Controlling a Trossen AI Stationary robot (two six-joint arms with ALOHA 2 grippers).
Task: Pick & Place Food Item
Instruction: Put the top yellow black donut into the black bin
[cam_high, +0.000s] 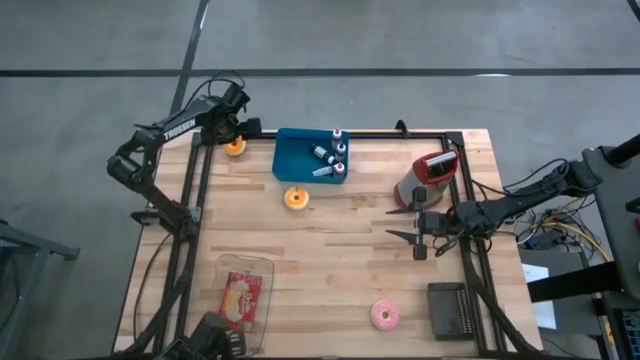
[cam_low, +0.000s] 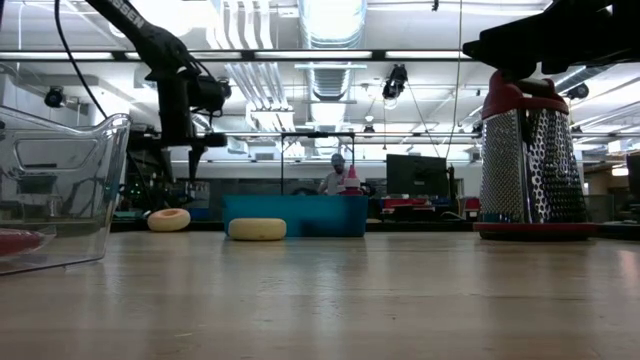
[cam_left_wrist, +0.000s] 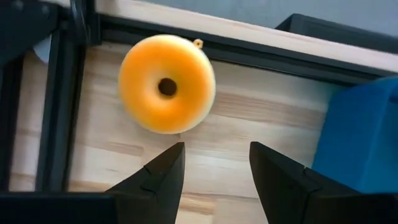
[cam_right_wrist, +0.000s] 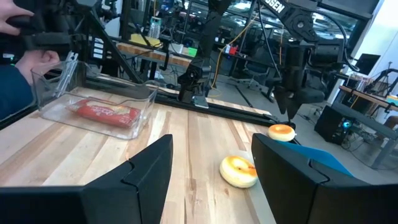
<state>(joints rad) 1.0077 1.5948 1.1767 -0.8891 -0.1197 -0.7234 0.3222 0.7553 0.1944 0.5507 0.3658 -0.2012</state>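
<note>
An orange doughnut (cam_high: 234, 148) lies flat on the table's far left corner; it also shows in the left wrist view (cam_left_wrist: 166, 84) and the low view (cam_low: 168, 219). My left gripper (cam_left_wrist: 214, 158) hangs open just above it, pointing down, and touches nothing. A second, yellow-orange doughnut (cam_high: 296, 198) lies flat near the blue tray (cam_high: 296, 160). A pink doughnut (cam_high: 385, 315) lies near the front edge. My right gripper (cam_high: 408, 224) is open and empty at the table's right side, pointing left.
The blue tray holds several small bottles (cam_high: 330, 155). A metal grater with a red top (cam_high: 425, 180) stands just beyond my right gripper. A clear container with a red packet (cam_high: 243, 290) sits front left. A black block (cam_high: 450, 310) lies front right. A person's hand (cam_right_wrist: 25, 59) is beyond the table.
</note>
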